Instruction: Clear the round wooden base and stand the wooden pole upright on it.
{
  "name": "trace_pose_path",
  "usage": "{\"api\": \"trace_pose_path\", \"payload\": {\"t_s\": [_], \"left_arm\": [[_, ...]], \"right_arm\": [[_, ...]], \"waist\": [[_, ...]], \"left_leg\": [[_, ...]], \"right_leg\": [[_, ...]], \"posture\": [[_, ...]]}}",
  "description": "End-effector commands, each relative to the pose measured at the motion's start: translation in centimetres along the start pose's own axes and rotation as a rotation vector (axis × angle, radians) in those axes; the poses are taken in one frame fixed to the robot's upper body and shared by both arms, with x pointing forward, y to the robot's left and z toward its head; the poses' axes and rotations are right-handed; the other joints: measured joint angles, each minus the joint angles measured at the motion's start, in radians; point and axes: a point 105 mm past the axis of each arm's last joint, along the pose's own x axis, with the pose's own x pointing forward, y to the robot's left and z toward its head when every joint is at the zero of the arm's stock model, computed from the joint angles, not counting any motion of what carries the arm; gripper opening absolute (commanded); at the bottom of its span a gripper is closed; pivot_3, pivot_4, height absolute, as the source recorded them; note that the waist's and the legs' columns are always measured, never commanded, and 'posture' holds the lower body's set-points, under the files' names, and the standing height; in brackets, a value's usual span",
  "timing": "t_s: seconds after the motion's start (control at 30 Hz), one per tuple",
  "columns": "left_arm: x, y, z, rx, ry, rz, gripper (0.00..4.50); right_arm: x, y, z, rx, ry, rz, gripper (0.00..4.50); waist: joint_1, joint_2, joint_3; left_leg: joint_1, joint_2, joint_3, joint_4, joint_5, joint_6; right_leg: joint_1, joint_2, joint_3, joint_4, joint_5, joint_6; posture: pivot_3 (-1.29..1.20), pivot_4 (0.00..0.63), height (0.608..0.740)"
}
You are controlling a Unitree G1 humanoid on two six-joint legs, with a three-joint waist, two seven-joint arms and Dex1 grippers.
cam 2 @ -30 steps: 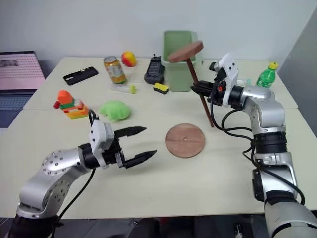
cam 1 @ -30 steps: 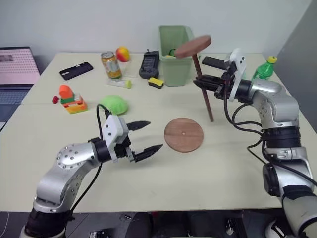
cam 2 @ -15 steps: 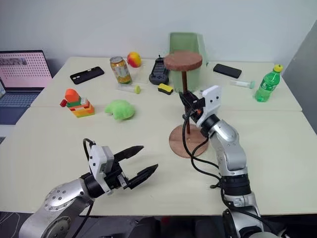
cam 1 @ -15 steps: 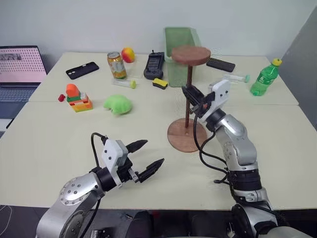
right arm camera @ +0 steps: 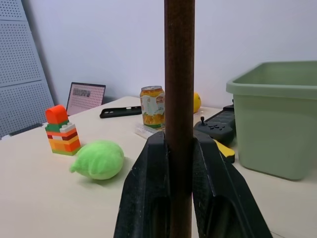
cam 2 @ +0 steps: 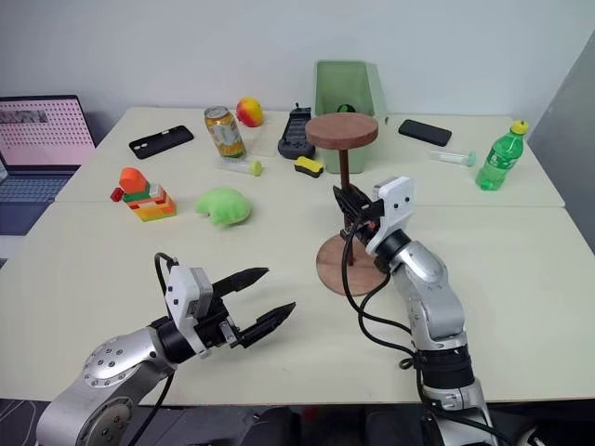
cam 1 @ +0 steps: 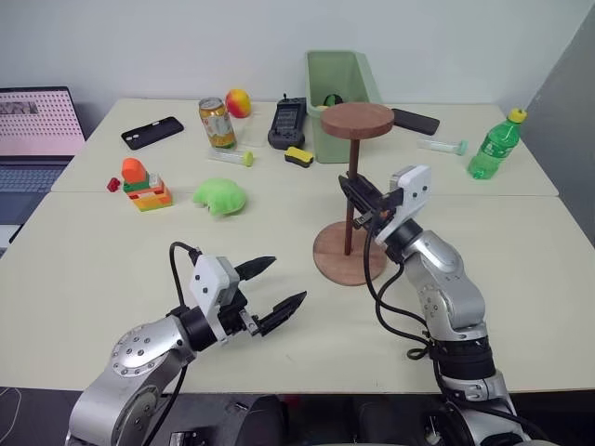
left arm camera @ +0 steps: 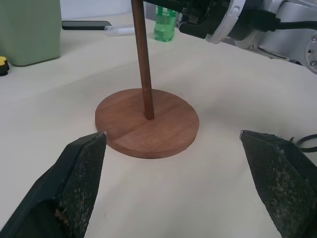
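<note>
Pole (cam 1: 350, 206), wooden and dark brown, stands upright with its lower end at the centre of the round wooden base (cam 1: 331, 267), and the disc fixed to its upper end lies level. The base rests flat on the table (cam 1: 112, 251), right of centre and in front of the green bin (cam 1: 342, 84). The left wrist view shows the contact point closely: the pole meets the base (left arm camera: 163, 124) at its middle, with bare table between the base and the left fingers (left arm camera: 79, 171). The right wrist view shows the grip itself: both right fingers (right arm camera: 151, 188) are clenched against the pole (right arm camera: 179, 99) from either side, partway up its length. Beyond them that view shows a green plush toy (right arm camera: 96, 159), a toy block stack (right arm camera: 61, 131) and a drink can (right arm camera: 152, 106). The head views show the right gripper (cam 1: 363, 200) reaching toward the pole from the robot's right, forearm raised off the table and angled up from the elbow. The left gripper (cam 1: 270, 286) is held low over the table to the left of the base, pointing toward it, its fingers spread wide and grasping nothing.
</note>
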Motion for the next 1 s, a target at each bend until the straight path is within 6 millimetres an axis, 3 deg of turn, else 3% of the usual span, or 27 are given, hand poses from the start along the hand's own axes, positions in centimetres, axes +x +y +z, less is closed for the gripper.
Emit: {"api": "trace_pose_path", "payload": {"t_s": [0.03,0.47,1.0], "left_arm": [[0.1,-0.3,0.8,0.033,-0.03,-0.019,4.5],[0.2,-0.2,0.8,0.038,-0.033,-0.018,4.5],[0.4,-0.1,1.1,0.039,-0.041,-0.019,4.5]], "right_arm": [[0.4,0.2,0.7,-0.036,-0.043,0.01,0.24],[-0.4,-0.7,0.2,-0.107,-0.019,0.019,0.24],[0.2,1.4,-0.3,-0.043,-0.036,0.034,0.24]], "waist": [[0.0,0.0,0.0],[0.001,0.0,0.0],[0.0,0.0,0.0]], "left_leg": [[0.0,0.0,0.0,0.0,0.0,0.0],[0.0,0.0,0.0,0.0,0.0,0.0],[0.0,0.0,0.0,0.0,0.0,0.0]], "right_leg": [[0.0,0.0,0.0,0.0,0.0,0.0],[0.0,0.0,0.0,0.0,0.0,0.0],[0.0,0.0,0.0,0.0,0.0,0.0]], "posture": [[0.0,0.15,0.74],[0.0,0.15,0.74],[0.0,0.15,0.74]]}}
